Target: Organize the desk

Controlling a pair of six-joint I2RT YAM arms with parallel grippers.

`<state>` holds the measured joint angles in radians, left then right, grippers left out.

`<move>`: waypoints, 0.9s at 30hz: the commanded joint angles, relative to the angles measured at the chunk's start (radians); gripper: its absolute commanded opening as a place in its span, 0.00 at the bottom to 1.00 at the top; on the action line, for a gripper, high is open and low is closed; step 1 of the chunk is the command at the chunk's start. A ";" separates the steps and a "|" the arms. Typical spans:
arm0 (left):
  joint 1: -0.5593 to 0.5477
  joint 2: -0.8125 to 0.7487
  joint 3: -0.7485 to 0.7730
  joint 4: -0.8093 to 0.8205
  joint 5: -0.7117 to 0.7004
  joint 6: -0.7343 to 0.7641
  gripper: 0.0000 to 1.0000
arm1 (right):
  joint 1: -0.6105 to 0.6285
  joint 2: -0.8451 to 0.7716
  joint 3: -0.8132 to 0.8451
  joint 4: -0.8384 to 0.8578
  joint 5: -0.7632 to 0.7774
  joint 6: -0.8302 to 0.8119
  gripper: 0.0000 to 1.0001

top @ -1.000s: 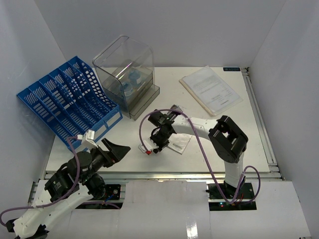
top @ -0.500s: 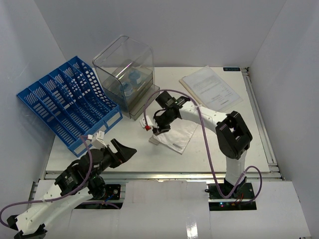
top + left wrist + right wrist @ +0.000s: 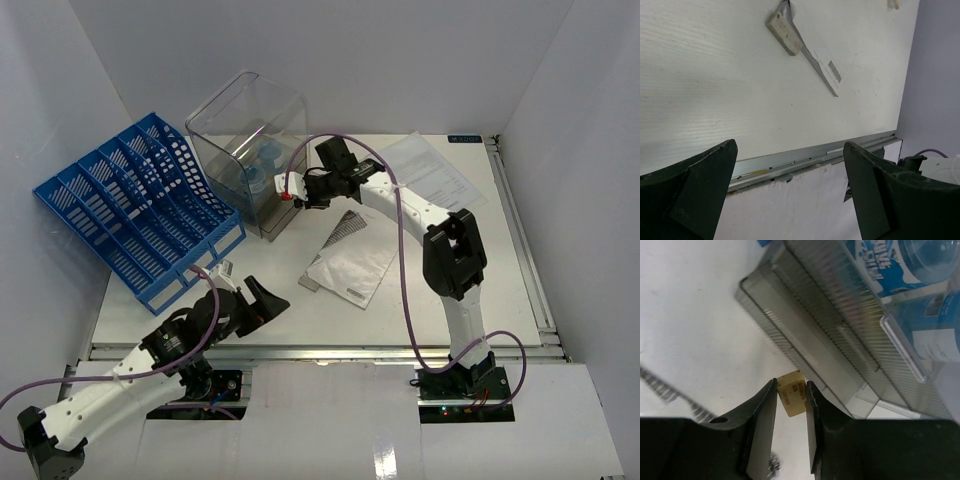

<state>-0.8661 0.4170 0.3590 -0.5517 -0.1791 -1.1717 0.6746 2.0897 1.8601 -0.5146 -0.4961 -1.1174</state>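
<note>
Barcode on flat packet [image 3: 831,76]; lettering unreadable

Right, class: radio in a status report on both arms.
Left gripper open, empty, over desk front. Right gripper shut on tan block beside bin. Nothing between block and bin.

You are seeing the clear bin [image 3: 840,315] running off top and right, the tan block [image 3: 791,392] bearing unreadable small print, the right gripper being cropped below.

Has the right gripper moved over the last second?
Yes. The right gripper moved away from the arm bases, up to the clear bin, jaws shut on a tan block.
</note>
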 commanded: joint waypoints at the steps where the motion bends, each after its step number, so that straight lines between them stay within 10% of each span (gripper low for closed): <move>1: 0.001 0.084 0.001 0.072 -0.020 -0.056 0.98 | 0.005 0.087 0.097 0.196 0.071 0.030 0.23; 11: 0.003 0.160 -0.013 0.129 -0.034 -0.083 0.98 | 0.005 0.145 0.002 0.467 0.112 0.002 0.27; 27: 0.003 0.284 -0.020 0.220 -0.032 -0.146 0.97 | 0.008 0.176 -0.157 0.659 0.173 0.073 0.74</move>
<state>-0.8661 0.6736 0.3317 -0.3768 -0.2131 -1.2907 0.6769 2.2595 1.7337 0.0622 -0.3504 -1.0824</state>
